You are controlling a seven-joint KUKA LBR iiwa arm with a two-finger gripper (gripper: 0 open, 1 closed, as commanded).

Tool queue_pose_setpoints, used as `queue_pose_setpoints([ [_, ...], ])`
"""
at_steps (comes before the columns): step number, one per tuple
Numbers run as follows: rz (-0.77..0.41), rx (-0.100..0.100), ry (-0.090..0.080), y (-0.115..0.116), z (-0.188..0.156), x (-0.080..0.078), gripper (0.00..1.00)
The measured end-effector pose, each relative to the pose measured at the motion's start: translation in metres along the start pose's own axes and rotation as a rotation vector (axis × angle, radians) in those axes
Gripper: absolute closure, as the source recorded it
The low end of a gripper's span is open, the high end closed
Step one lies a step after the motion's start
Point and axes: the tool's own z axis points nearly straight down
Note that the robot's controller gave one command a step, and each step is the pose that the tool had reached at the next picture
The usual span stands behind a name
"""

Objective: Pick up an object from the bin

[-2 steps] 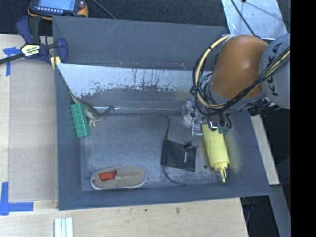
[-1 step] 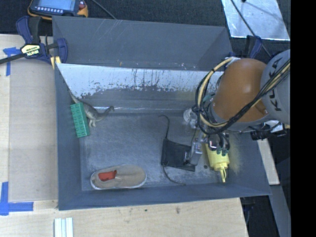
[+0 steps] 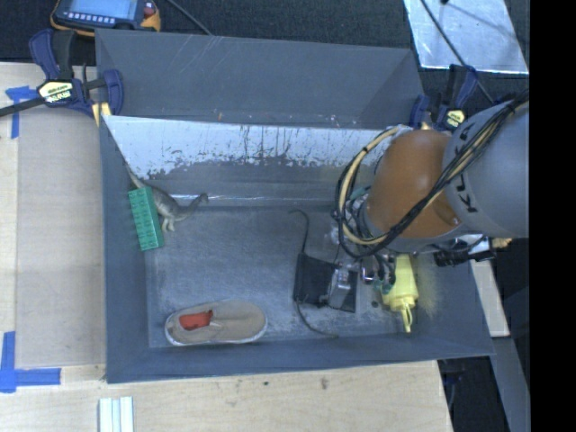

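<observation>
My gripper (image 3: pixel 344 288) is low in the right half of the bin, under the orange wrist cover. Its tip sits against the right side of a flat black boxy thing (image 3: pixel 311 279), which trails a thin black cord along the floor. Just to the gripper's right, a yellow plastic thing with a nozzle-like end (image 3: pixel 402 288) lies partly hidden under the arm. I cannot see anything held in the gripper.
A beige shoe with a red inside (image 3: pixel 216 322) lies near the bin's front wall. Against the left wall stand a green comb-like strip (image 3: pixel 143 219) and a small grey toy dinosaur (image 3: pixel 171 207). The arm and its cables cover the bin's right side.
</observation>
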Motion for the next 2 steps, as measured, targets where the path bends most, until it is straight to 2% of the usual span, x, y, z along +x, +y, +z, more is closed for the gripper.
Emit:
queue_pose_setpoints([
  [1,0.106,-0.003,-0.009,0.003,0.0221,0.0006,1.0],
  [2,0.118,-0.002,-0.009,0.0028,0.0209,0.0014,1.0],
])
